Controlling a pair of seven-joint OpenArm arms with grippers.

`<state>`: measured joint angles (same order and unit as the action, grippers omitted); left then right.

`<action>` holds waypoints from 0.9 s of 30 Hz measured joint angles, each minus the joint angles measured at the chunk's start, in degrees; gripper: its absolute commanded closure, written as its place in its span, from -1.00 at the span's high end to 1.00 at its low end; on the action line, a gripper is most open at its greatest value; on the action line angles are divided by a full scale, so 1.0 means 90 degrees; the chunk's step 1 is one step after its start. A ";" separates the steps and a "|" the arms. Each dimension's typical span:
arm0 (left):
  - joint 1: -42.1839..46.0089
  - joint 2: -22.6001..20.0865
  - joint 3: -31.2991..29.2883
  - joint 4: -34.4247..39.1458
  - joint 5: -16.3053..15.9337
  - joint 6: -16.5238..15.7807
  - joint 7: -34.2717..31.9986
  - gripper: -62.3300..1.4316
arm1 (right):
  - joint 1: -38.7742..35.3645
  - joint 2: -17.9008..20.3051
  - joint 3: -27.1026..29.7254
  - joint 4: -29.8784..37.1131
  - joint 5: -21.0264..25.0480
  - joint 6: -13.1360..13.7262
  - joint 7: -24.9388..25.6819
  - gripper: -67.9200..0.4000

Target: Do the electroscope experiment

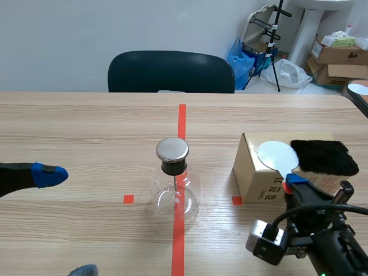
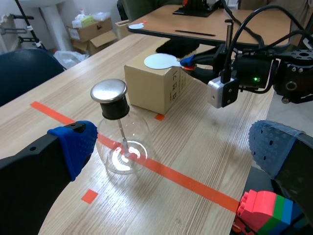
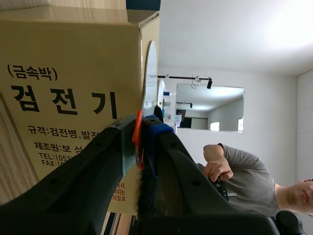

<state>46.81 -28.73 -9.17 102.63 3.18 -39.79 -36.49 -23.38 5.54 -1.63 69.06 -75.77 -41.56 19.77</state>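
My scene cam sits between the arms, lowish over the table (image 1: 86,121), facing straight across to the chair (image 1: 171,72). Left wrist cam looks forward and down past the left gripper (image 2: 176,147), slanting across the tabletop, mid-range. Right wrist cam (rolled sideways) is jammed right up against the box (image 3: 68,88). All three catch box and white disc (image 1: 278,155); scene and left wrist also share the flask (image 1: 175,192).

Flask (image 1: 175,194) L of box (image 1: 253,172) w/ disc (image 1: 278,155) atop.
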 measured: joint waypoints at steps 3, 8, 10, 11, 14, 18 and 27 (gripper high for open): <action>0.0000 0.0000 0.0000 0.0000 0.0000 0.0000 0.0000 1.00 | 0.0000 0.0000 0.0000 0.0000 0.0002 0.0000 0.0141 -0.96; 0.0000 0.0000 0.0000 0.0000 0.0000 0.0000 0.0000 1.00 | 0.0000 0.0000 0.0000 0.0000 0.0002 0.0002 0.0158 -0.96; 0.0000 0.0000 0.0000 0.0000 0.0000 0.0000 0.0000 1.00 | 0.0000 0.0000 0.0000 0.0000 0.0002 0.0002 0.0158 -0.96; 0.0000 0.0000 0.0000 0.0000 0.0000 0.0000 0.0000 1.00 | 0.0000 0.0000 0.0000 0.0000 0.0002 0.0002 0.0158 -0.94; 0.0000 0.0000 0.0000 0.0000 0.0000 0.0000 0.0000 1.00 | 0.0000 0.0000 0.0000 0.0000 0.0002 0.0002 0.0160 -0.66; 0.0000 0.0000 0.0000 0.0000 0.0000 0.0000 0.0119 1.00 | 0.0000 0.0000 0.0000 0.0000 0.0019 0.0002 0.0231 -0.14; 0.0000 0.0000 0.0000 -0.0002 0.0000 0.0000 0.0124 1.00 | 0.0000 0.0000 0.0000 0.0000 0.0049 0.0002 0.0170 0.90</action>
<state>46.81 -28.73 -9.17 102.61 3.18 -39.79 -35.38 -23.38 5.54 -1.63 69.06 -75.33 -41.54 21.30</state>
